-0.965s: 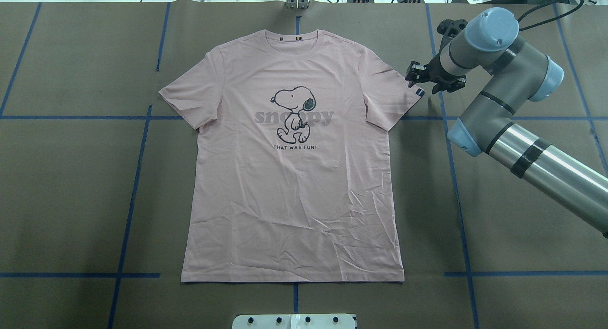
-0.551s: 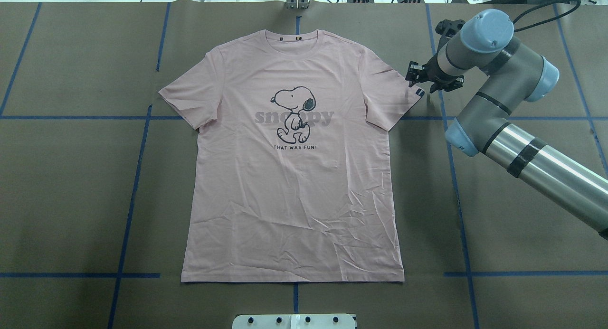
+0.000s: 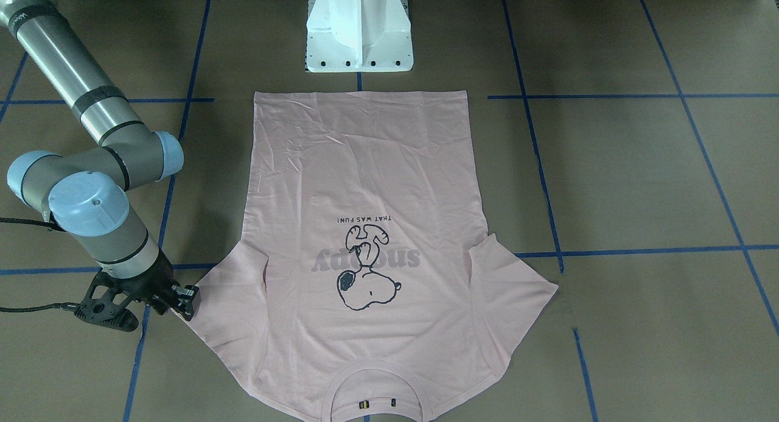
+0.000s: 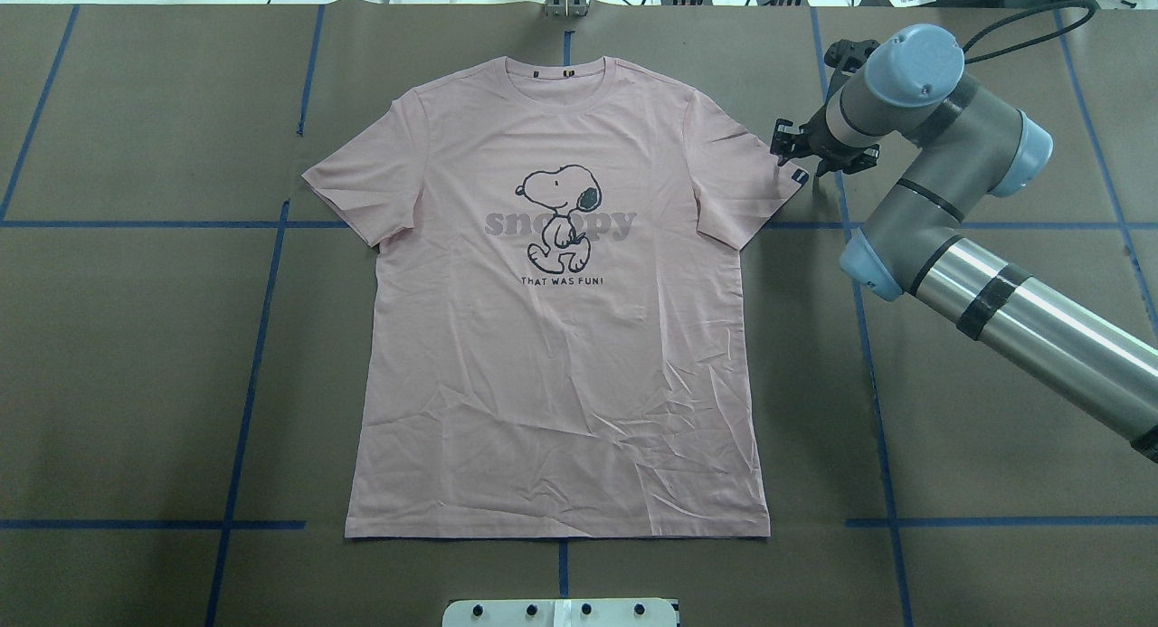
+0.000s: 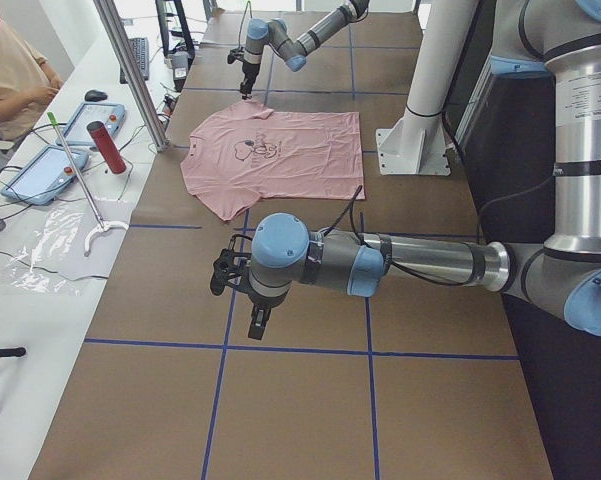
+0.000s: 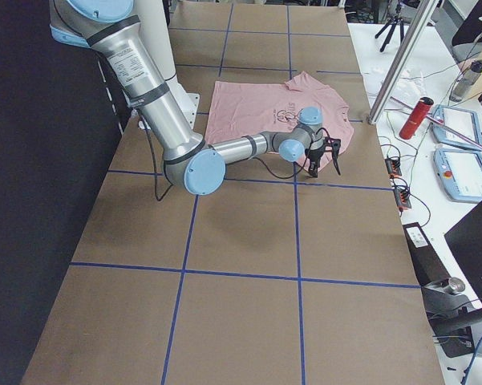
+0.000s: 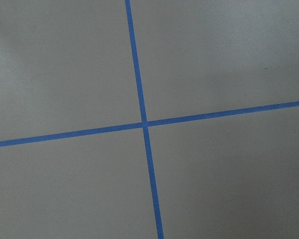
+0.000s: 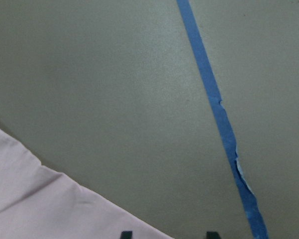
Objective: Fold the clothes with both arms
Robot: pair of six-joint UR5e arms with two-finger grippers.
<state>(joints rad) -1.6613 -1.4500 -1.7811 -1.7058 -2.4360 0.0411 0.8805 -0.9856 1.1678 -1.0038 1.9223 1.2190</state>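
The light pink T-shirt (image 4: 561, 337) lies flat and face up on the brown table, collar (image 4: 563, 69) at the far edge, Snoopy print (image 3: 365, 276) showing. My right gripper (image 4: 790, 155) hovers at the tip of the shirt's right-hand sleeve (image 3: 213, 300), by the small dark tag. In the right wrist view its two fingertips (image 8: 125, 234) stand apart and open, the sleeve's edge (image 8: 40, 199) running between them. My left gripper (image 5: 255, 318) shows only in the exterior left view, far from the shirt above bare table; whether it is open or shut I cannot tell.
The white pedestal base (image 3: 359, 38) stands at the shirt's hem side. Blue tape lines (image 7: 142, 124) grid the brown table cover. Past the collar side a bench holds tablets (image 5: 55, 165), a red bottle (image 5: 107, 147), and a seated person (image 5: 10, 70).
My right arm has shifted slightly toward the shirt, bringing its gripper a little closer over the sleeve tip. The shirt has not moved.
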